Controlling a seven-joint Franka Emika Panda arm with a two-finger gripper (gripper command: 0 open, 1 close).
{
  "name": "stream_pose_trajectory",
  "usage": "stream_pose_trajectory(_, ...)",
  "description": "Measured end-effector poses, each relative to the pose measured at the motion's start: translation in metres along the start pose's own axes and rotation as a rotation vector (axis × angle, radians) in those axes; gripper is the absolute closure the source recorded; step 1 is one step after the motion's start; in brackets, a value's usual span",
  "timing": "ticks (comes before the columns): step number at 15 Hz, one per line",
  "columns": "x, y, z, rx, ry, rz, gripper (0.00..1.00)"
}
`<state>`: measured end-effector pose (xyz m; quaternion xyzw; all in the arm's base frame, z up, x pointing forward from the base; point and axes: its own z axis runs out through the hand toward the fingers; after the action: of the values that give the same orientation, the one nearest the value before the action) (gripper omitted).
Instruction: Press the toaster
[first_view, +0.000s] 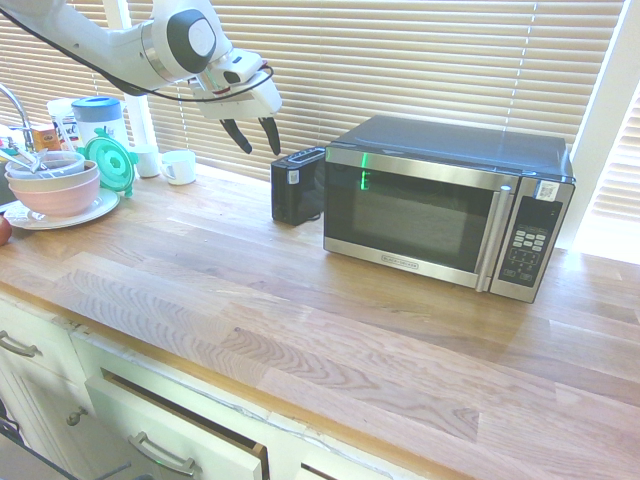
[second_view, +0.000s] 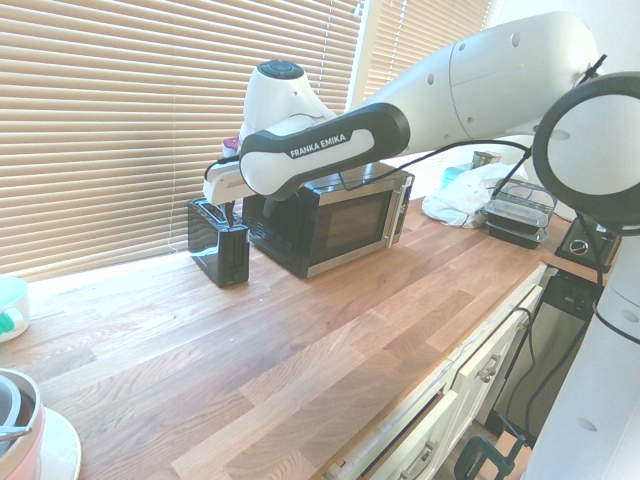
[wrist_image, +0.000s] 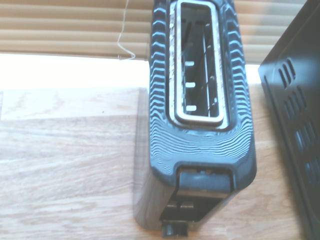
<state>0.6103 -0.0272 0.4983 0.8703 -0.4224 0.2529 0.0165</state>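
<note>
- One press is all the task asks for, and judging by these views it has not been made: the gripper hangs in the air above the toaster, clear of it.
- Its two dark fingers are spread apart and grasp nothing.
- Location of the toaster: it stands on the wooden countertop, just beside the end of the silver-and-black microwave, close to the window blinds. The second exterior view shows the same black box with the microwave behind it.
- From the wrist view, the toaster's top lies nearly straight below the camera, its long chrome-rimmed slot empty, and the lever sits in its track on the near end face, with a small knob below it.
- The lever looks to be at the top of its travel, so I judge it unpressed.
- Remaining work, as I read it: descend onto the lever end and push down. Alignment appears roughly right already, so most of the approach seems done.
</note>
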Motion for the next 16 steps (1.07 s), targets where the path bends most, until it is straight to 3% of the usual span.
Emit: stream_pose_trajectory(16,0.014,-0.016,0.032,-0.021,-0.002,0.003,1.0)
